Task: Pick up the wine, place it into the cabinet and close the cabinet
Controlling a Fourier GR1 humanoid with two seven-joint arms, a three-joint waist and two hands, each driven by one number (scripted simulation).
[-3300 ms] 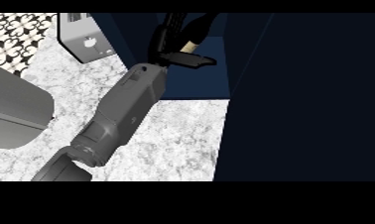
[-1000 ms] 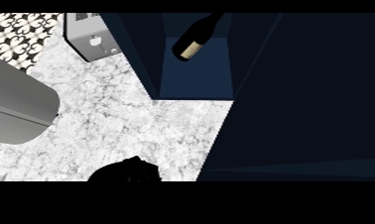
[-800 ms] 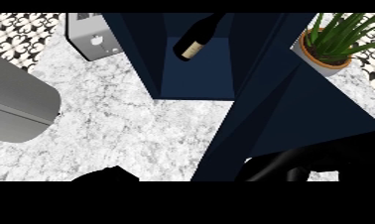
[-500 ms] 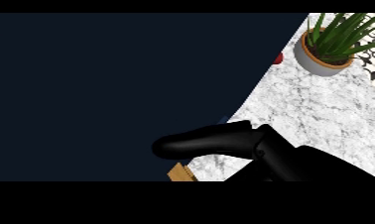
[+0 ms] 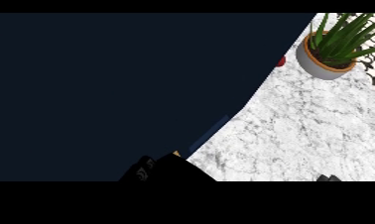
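Black, glossy, rounded hand (image 5: 157, 169) at lower edge

A home kitchen: a white marble surface (image 5: 293, 129), a dark navy cabinet (image 5: 124, 84) filling most of the view, and a potted plant (image 5: 333, 44) at its far corner.

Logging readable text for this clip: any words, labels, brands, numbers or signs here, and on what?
None can be read. The dark blue cabinet, the potted plant, the marble counter and the black robot hand at the lower edge bear no lettering. The wine bottle and its label are out of sight.
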